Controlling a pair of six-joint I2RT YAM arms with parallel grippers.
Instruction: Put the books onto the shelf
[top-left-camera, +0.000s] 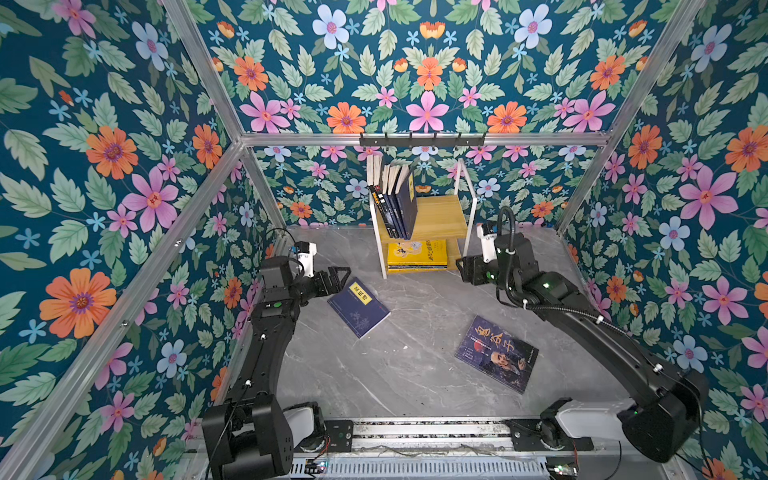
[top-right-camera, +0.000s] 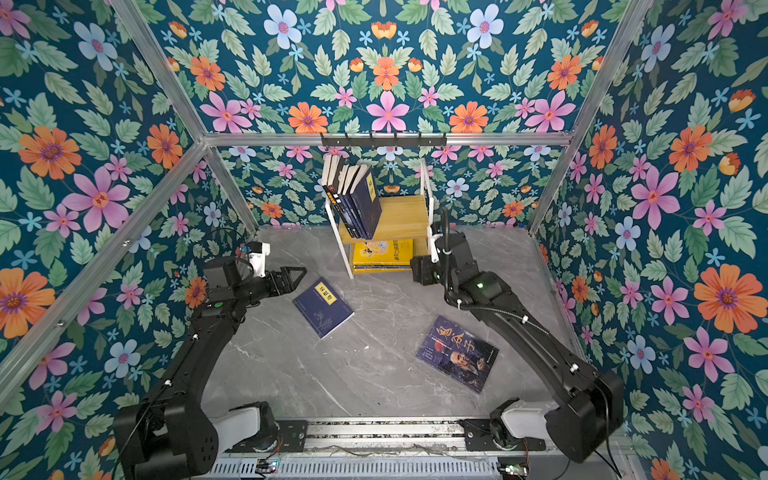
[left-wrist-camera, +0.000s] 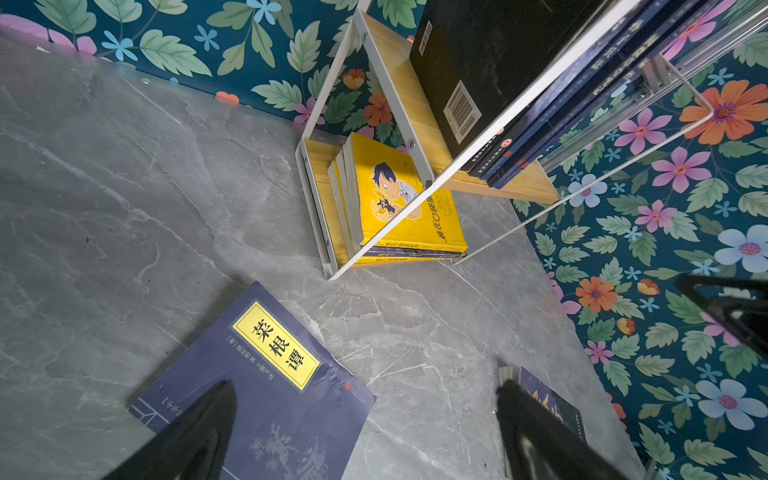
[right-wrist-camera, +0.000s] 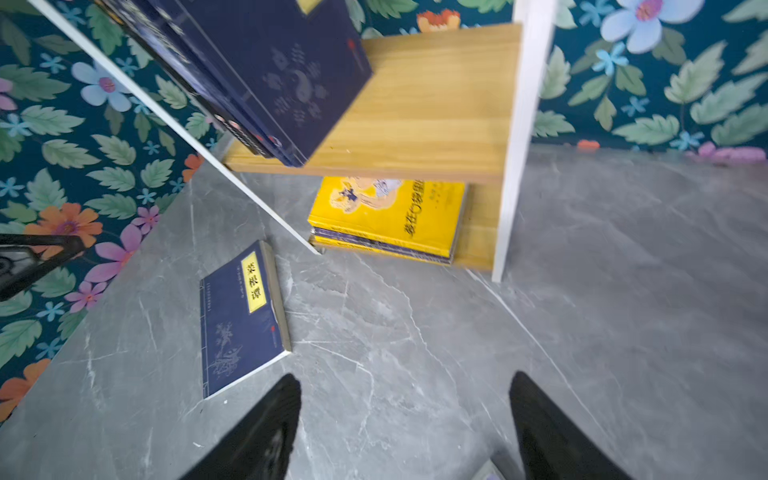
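The shelf (top-left-camera: 441, 216) stands at the back of the table. Several dark books (top-left-camera: 395, 199) lean upright on its upper board, and a yellow book (top-left-camera: 417, 253) lies on top of a flat stack on the lower board. A navy book with a yellow label (top-left-camera: 358, 306) lies flat left of centre. A purple-blue book with a bearded man (top-left-camera: 496, 353) lies flat at the right. My left gripper (top-left-camera: 338, 276) hovers open over the navy book's far corner (left-wrist-camera: 266, 374). My right gripper (top-left-camera: 463, 266) stands open and empty beside the shelf's right leg (right-wrist-camera: 515, 166).
A black hook rail (top-left-camera: 422, 141) hangs on the back wall above the shelf. Floral walls with aluminium bars (top-left-camera: 582, 191) close in the grey marble table (top-left-camera: 415, 365) on three sides. The arms' base rail (top-left-camera: 428, 428) runs along the front edge.
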